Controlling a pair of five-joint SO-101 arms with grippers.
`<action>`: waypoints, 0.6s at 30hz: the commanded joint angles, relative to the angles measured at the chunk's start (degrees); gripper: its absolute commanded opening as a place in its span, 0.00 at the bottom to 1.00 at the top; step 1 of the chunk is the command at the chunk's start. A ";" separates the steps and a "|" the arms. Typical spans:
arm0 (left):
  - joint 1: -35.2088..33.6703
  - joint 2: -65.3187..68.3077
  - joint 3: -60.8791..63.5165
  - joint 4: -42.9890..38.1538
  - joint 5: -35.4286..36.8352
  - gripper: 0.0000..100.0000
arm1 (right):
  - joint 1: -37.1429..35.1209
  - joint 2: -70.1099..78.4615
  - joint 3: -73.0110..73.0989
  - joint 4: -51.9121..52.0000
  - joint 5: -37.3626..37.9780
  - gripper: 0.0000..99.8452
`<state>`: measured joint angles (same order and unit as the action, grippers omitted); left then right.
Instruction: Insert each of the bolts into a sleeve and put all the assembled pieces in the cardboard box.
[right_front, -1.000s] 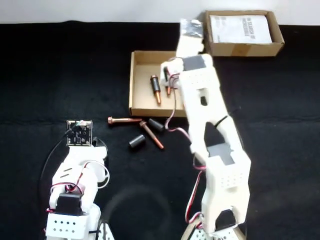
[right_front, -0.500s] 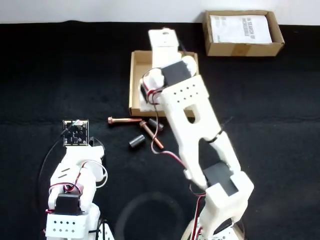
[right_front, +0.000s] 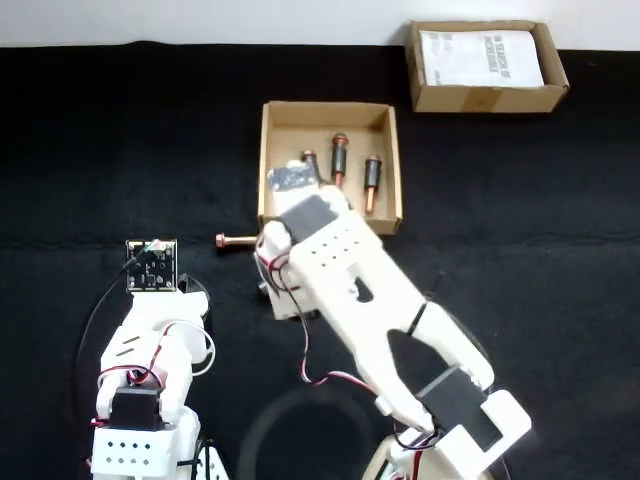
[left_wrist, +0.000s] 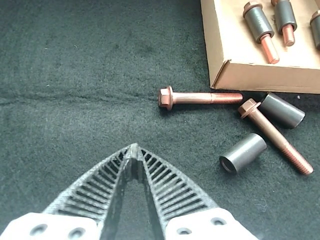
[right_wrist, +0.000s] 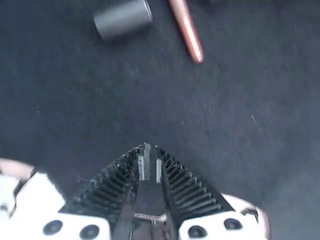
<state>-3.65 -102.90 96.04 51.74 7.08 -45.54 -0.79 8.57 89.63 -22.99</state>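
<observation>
Cardboard box (right_front: 266, 160) — three assembled pieces (right_front: 340, 158) inside. Two bolts (left_wrist: 197, 97), two sleeves (left_wrist: 243, 152) loose on mat (left_wrist: 75, 60) at box's seven o'clock. Left gripper (left_wrist: 134, 150), right gripper (right_wrist: 149, 152): both closed, empty, over mat. Step: fourth pairing, likely — next needs jaws opened over a bolt.

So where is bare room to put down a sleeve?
Free: the cloth left of the open cardboard box, beyond the left arm; also the cloth right of it, nearer than the box with paper. Crowded: at the open box's near left corner, where loose bolts and sleeves lie below the right arm.
</observation>
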 joint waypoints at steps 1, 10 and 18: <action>-0.48 -0.57 1.10 -0.09 0.26 0.01 | -0.40 -3.03 5.14 -11.12 -3.60 0.01; -0.48 -0.57 1.10 0.00 0.26 0.01 | -2.59 -3.03 15.69 -37.85 -19.60 0.01; -0.48 -0.57 1.10 -0.09 0.26 0.01 | -7.34 -3.03 16.66 -40.75 -23.03 0.18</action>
<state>-3.65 -102.90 96.04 51.74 7.08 -52.04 -0.97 25.19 49.54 -45.32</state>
